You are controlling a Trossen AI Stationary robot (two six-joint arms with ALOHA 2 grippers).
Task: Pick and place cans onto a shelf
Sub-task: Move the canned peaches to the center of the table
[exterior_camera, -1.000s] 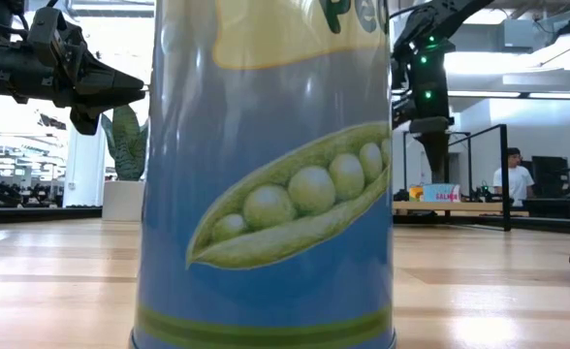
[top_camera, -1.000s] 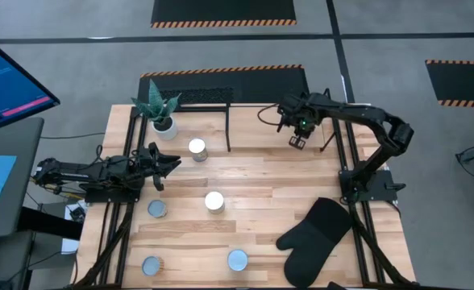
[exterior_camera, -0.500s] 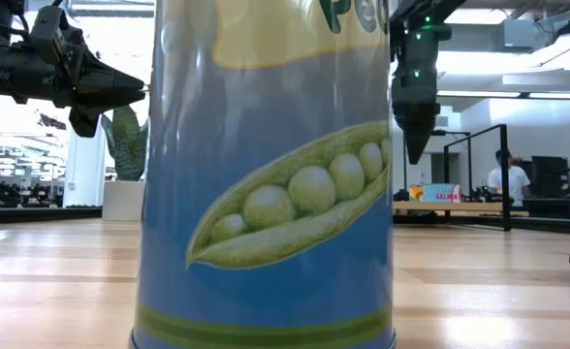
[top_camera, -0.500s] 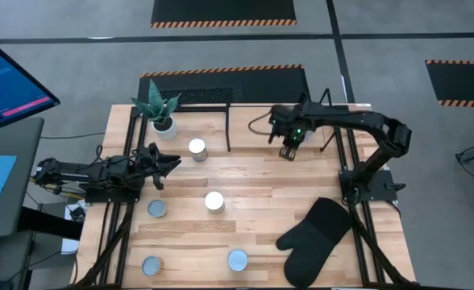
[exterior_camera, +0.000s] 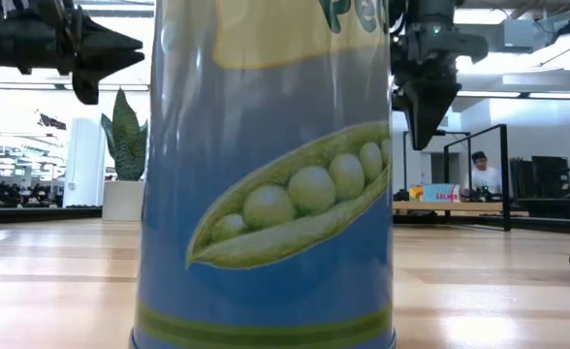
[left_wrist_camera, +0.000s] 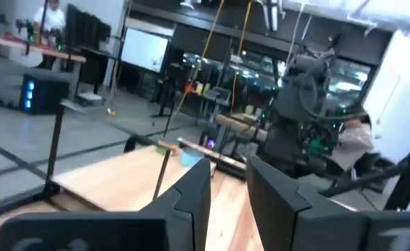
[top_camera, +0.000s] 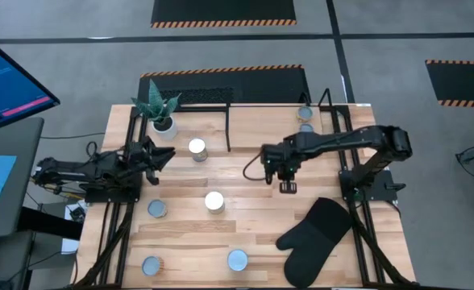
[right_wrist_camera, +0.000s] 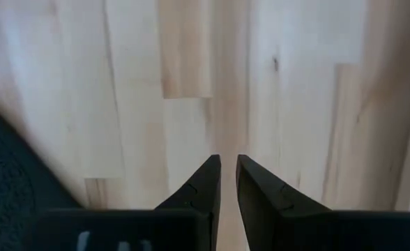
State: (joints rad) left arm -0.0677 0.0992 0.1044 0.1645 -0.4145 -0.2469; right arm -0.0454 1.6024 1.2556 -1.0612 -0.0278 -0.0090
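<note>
Several cans stand upright on their bases on the wood table (top_camera: 253,169): two silver-topped ones (top_camera: 197,148) (top_camera: 214,200) and three pale blue ones (top_camera: 156,209) (top_camera: 151,265) (top_camera: 237,259). One with a pea label fills the low view (exterior_camera: 266,174). Two more cans (top_camera: 305,113) (top_camera: 306,127) stand at the right end of the black-barred shelf (top_camera: 229,97). My right gripper (top_camera: 288,188) (right_wrist_camera: 227,162) hangs empty over bare wood at mid-table, fingers pointing down, almost closed. My left gripper (top_camera: 166,155) (left_wrist_camera: 227,171) waits at the left edge, empty, only a narrow gap between its fingers.
A black oven mitt (top_camera: 313,239) lies at the near right, just nearer than my right gripper; its edge shows in the right wrist view (right_wrist_camera: 17,167). A white plant pot (top_camera: 164,125) stands at the far left, by the shelf. A person shows in the room beyond (exterior_camera: 479,174).
My right gripper has left the shelf's right end and swung toward the table's near edge and left, stopping over mid-table just beyond the mitt. My left gripper has risen a little and shifted slightly toward the far edge. No can has moved.
</note>
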